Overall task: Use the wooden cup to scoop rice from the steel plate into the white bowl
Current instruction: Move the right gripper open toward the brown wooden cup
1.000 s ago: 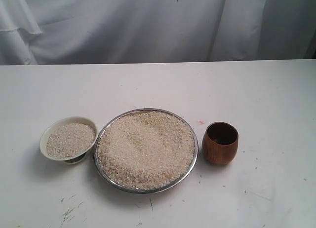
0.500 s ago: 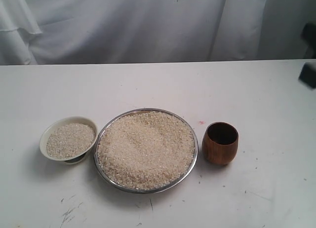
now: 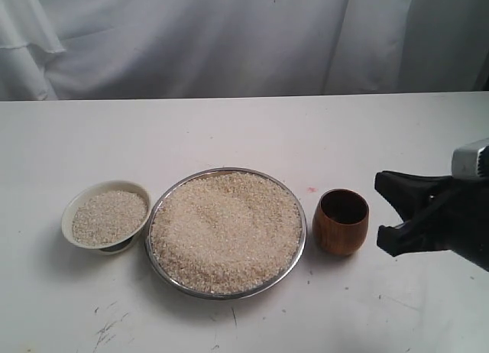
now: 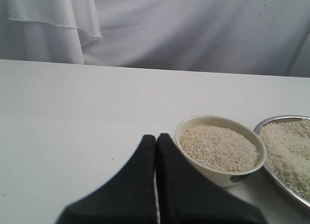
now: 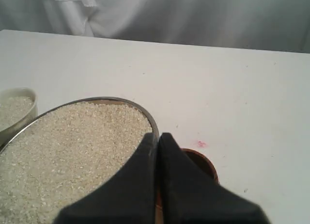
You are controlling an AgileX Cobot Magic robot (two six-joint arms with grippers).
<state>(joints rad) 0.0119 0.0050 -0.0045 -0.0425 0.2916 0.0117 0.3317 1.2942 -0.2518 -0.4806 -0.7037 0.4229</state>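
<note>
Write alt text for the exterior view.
The right gripper extends in from the right edge, its fingers near the upright wooden cup. Left of the cup sits the steel plate heaped with rice, then the white bowl, also holding rice.

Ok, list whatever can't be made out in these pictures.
Right wrist view: wooden cup mostly hidden behind the right gripper; white bowl cut off by the frame edge.
Left wrist view: steel plate cut off by the frame edge.
Exterior view: wooden cup's inside too dark to tell if empty.
</note>
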